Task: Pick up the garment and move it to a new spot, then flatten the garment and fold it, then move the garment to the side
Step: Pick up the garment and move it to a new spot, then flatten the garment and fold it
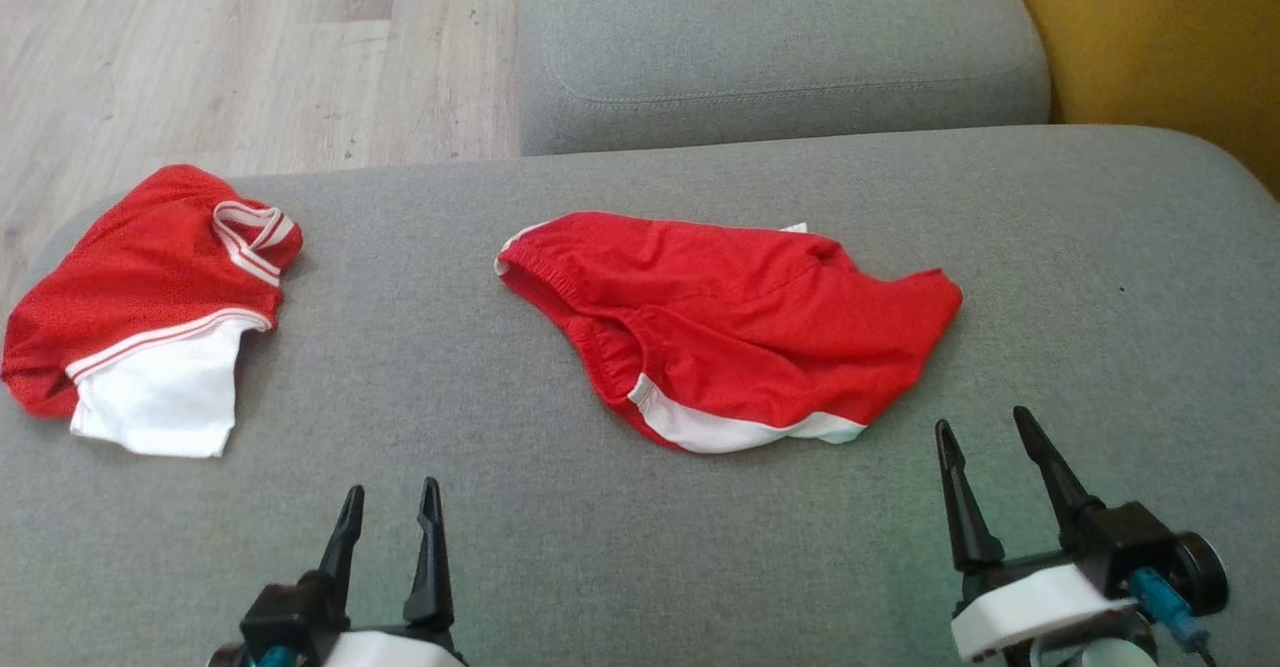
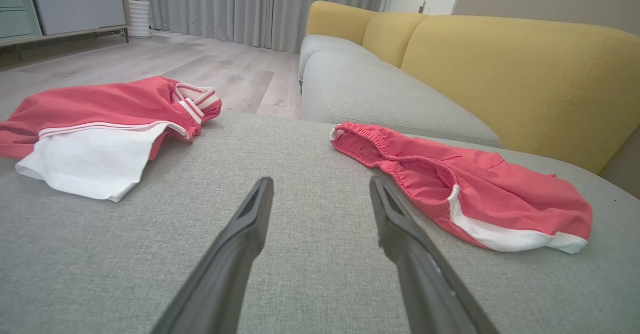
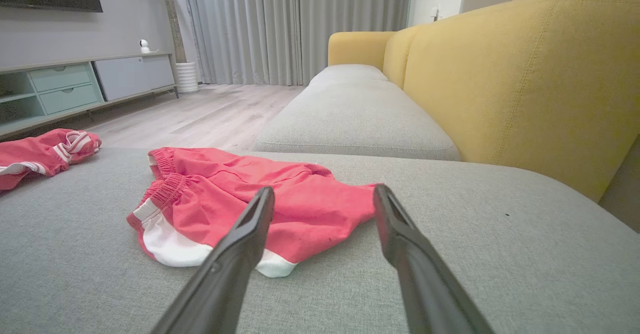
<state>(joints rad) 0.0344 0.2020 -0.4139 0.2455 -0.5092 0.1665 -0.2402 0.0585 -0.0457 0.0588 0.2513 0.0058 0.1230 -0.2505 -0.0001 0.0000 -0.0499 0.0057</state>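
A red garment (image 1: 730,322) with a white hem and elastic waistband lies crumpled in the middle of the grey sofa cushion (image 1: 640,547); it also shows in the left wrist view (image 2: 465,189) and the right wrist view (image 3: 260,204). My left gripper (image 1: 390,507) stands open near the front edge, to the garment's lower left, holding nothing. My right gripper (image 1: 985,427) is open just off the garment's lower right corner, empty. In the wrist views each pair of fingers (image 2: 250,214) (image 3: 260,209) is spread above the cushion.
A second red and white garment (image 1: 150,317) lies at the cushion's left edge. Another grey seat cushion (image 1: 780,47) lies beyond, with a yellow backrest (image 1: 1160,37) at the right. Wood floor (image 1: 200,47) lies past the left edge, with a cabinet (image 3: 75,83) and curtains farther off.
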